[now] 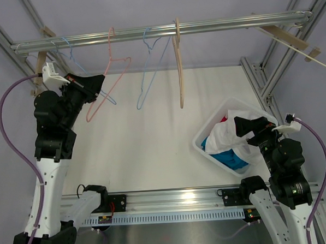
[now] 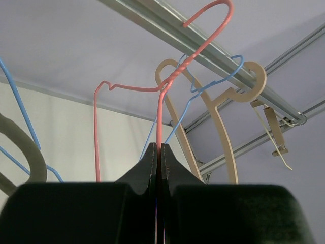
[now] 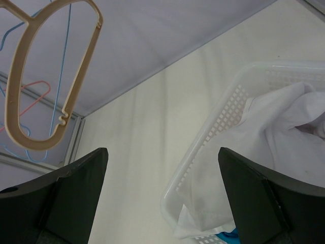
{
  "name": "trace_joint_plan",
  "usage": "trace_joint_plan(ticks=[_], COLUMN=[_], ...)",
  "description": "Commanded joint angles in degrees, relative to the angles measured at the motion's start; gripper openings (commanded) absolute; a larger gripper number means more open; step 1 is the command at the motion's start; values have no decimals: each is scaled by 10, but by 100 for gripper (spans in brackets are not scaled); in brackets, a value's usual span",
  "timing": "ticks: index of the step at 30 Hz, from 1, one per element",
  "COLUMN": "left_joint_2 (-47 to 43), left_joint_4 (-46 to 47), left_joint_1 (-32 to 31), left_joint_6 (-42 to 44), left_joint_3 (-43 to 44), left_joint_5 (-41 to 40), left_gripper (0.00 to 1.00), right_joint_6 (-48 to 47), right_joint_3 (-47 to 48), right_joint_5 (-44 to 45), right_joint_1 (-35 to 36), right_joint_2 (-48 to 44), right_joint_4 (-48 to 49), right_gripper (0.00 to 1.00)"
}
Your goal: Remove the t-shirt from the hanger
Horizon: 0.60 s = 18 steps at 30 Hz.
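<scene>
A bare pink wire hanger (image 1: 110, 81) hangs from the metal rail (image 1: 147, 31). My left gripper (image 1: 101, 82) is shut on its shoulder wire; in the left wrist view the pink wire (image 2: 161, 112) runs straight into the closed jaws of the gripper (image 2: 161, 147). A white t-shirt (image 1: 227, 130) lies crumpled in the white basket (image 1: 200, 144) at the right. My right gripper (image 1: 244, 126) is open and empty just above the shirt; the right wrist view shows the shirt (image 3: 284, 127) and the basket rim (image 3: 223, 117) between its spread fingers (image 3: 162, 150).
On the rail also hang a blue wire hanger (image 1: 149, 73), another blue one (image 1: 75, 61) at the left, and a wooden hanger (image 1: 178, 61). Blue clothing (image 1: 230, 158) lies under the white shirt. Frame posts stand at both sides.
</scene>
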Motion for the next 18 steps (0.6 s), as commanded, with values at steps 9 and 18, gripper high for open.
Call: trace_joint_plan(ticks=[9, 18], left_joint_2=[-7, 10], left_joint_4=[101, 109], left_joint_1=[-2, -2], left_joint_6=[-4, -3], left_joint_3=[-61, -60], left_joint_5=[12, 16], left_gripper=[0, 0], right_joint_6=[-13, -9], right_joint_3=[-1, 7], right_joint_5=[-32, -45], right_joint_1=[-2, -2], right_joint_2=[5, 7], right_joint_4=[19, 16], right_gripper=[99, 99])
